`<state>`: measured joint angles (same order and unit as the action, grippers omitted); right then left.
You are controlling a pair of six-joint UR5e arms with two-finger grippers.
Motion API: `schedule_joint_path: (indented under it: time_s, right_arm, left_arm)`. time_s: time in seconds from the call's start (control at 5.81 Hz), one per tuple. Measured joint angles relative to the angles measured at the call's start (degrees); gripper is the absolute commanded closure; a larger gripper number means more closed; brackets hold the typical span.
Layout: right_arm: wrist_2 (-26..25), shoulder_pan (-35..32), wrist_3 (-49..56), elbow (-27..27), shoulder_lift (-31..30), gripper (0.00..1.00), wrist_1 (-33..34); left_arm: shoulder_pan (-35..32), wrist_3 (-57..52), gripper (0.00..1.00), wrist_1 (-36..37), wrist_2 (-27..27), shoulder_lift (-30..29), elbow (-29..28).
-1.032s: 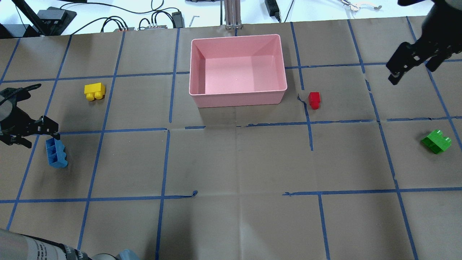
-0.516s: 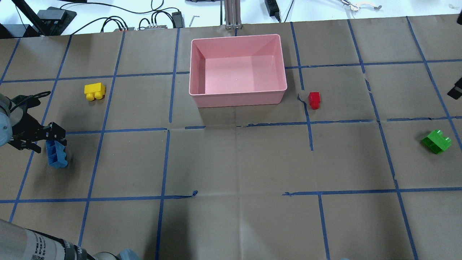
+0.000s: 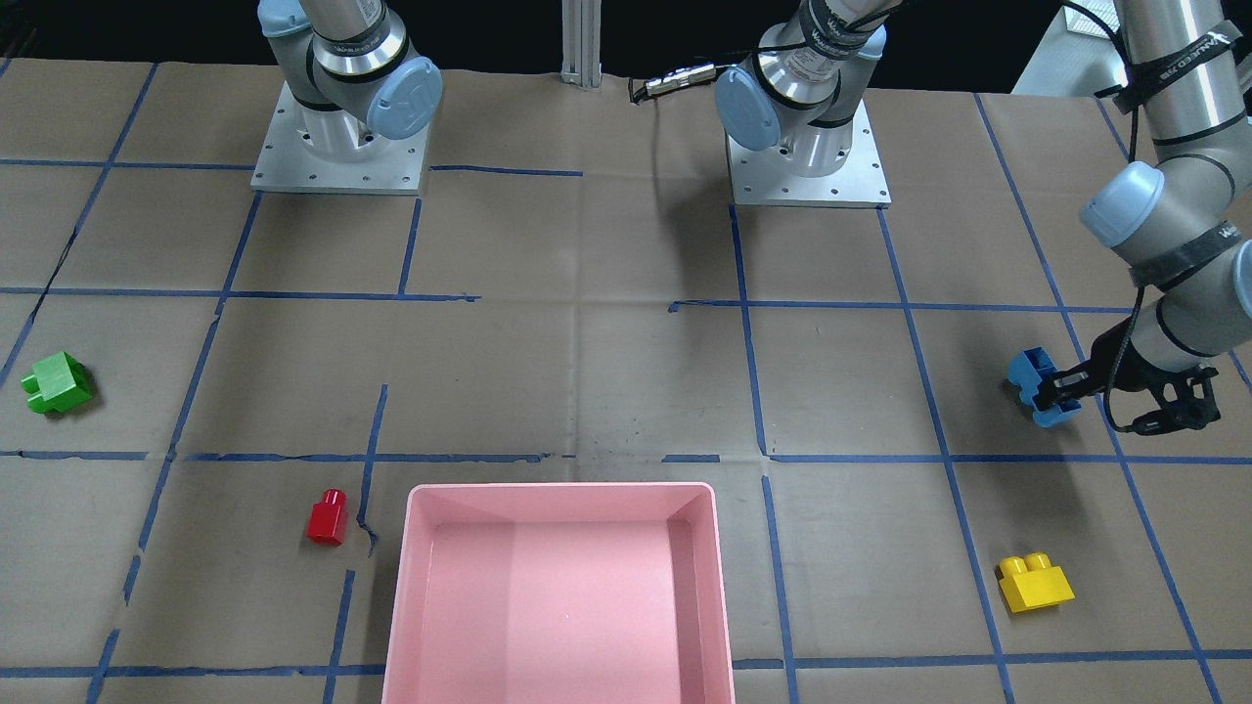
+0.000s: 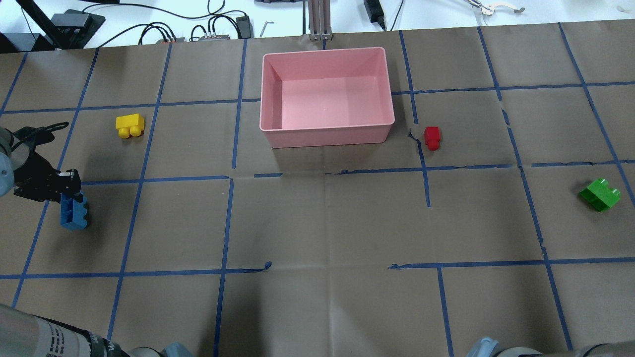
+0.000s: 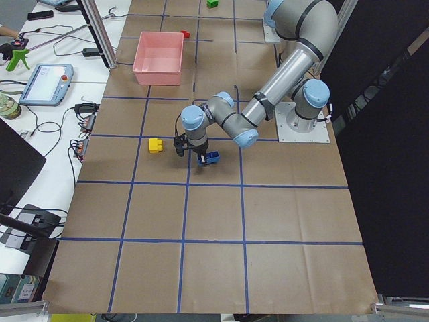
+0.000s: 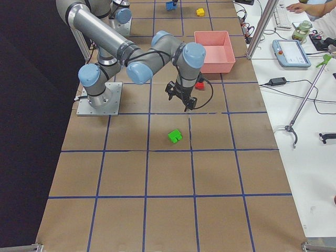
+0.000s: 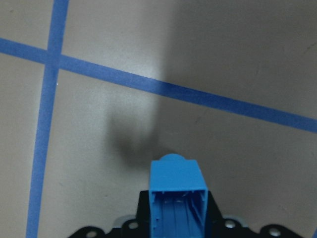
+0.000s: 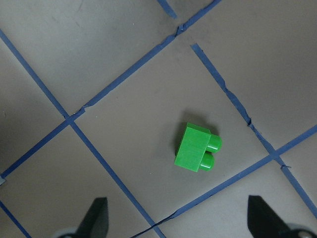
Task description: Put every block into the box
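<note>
My left gripper (image 4: 69,191) is shut on the long blue brick (image 4: 74,215) at the table's left edge; the left wrist view shows the brick (image 7: 177,198) upright between the fingers, above its shadow. The yellow brick (image 4: 130,125) lies beyond it. The pink box (image 4: 327,133) stands empty at the far middle, with the red brick (image 4: 431,136) just right of it. The green brick (image 4: 599,194) lies at the right. My right gripper (image 8: 178,217) is open and hovers high over the green brick (image 8: 198,148); it is out of the overhead view.
Cables and power bricks (image 4: 208,29) lie beyond the far table edge, with an aluminium post (image 4: 320,20) behind the box. The two arm bases (image 3: 337,147) (image 3: 807,156) stand on the near side. Blue tape lines grid the brown paper.
My left gripper has closed on the blue brick and shifted it slightly left. My right gripper has moved out of the overhead view from the top right.
</note>
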<state>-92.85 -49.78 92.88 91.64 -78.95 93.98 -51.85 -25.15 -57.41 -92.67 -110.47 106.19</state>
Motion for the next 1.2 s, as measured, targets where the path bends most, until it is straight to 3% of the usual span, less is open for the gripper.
schedule_joint_path:
  time_s: [0.17, 0.52, 0.86, 1.2]
  right_arm:
    - [0.36, 1.45, 0.92, 1.25, 3.04, 0.0, 3.83]
    - [0.71, 2.1, -0.88, 6.43, 7.03, 0.0, 15.49]
    - [2.27, 2.14, -5.47, 11.78, 7.7, 0.0, 22.2]
    - [2.8, 2.21, -4.78, 16.11, 8.16, 0.01, 28.95]
  left_arm:
    - [-3.9, 0.31, 1.0, -2.51, 0.3, 0.32, -4.58]
    - [-19.58, 0.9, 1.0, -7.39, 0.45, -0.04, -16.28]
    - [-34.46, 3.67, 1.0, -8.31, 0.59, -2.15, -24.18]
    - [-45.57, 13.27, 1.0, -8.54, 0.82, -10.03, -35.17]
